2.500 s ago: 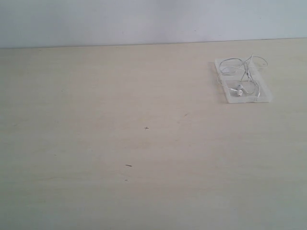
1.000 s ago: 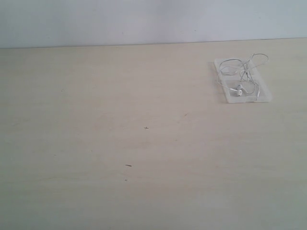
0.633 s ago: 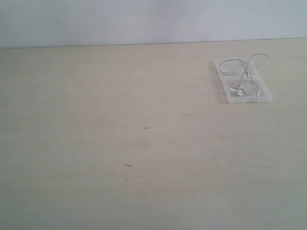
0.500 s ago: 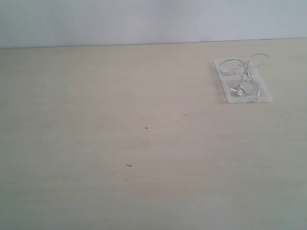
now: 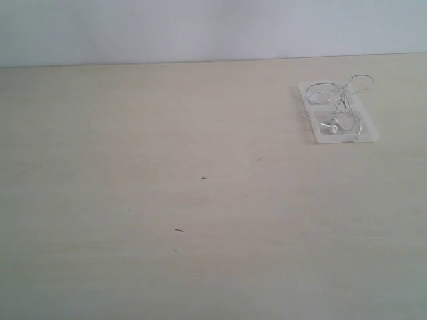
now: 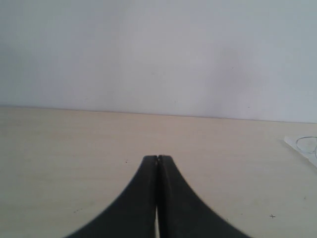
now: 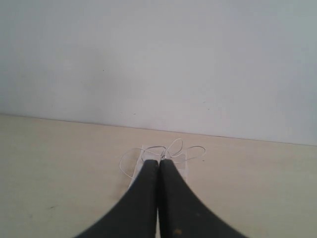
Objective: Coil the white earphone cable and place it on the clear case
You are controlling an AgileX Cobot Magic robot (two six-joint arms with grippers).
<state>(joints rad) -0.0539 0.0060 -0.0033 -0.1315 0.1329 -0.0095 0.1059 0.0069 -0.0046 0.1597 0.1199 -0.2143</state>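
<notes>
Cable point(image 5: 341, 100) with two earbuds point(image 5: 332, 126) lies on one clear case point(image 5: 369, 135).

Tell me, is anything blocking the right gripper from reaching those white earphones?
Nothing visible does. The right gripper, shut, points toward the white earphone cable, with only tabletop showing between them. The cable already lies looped on the clear case.

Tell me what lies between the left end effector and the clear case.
Only bare tabletop, with a few faint specks, separates the shut left end effector from the clear case; the left wrist view shows it.
</notes>
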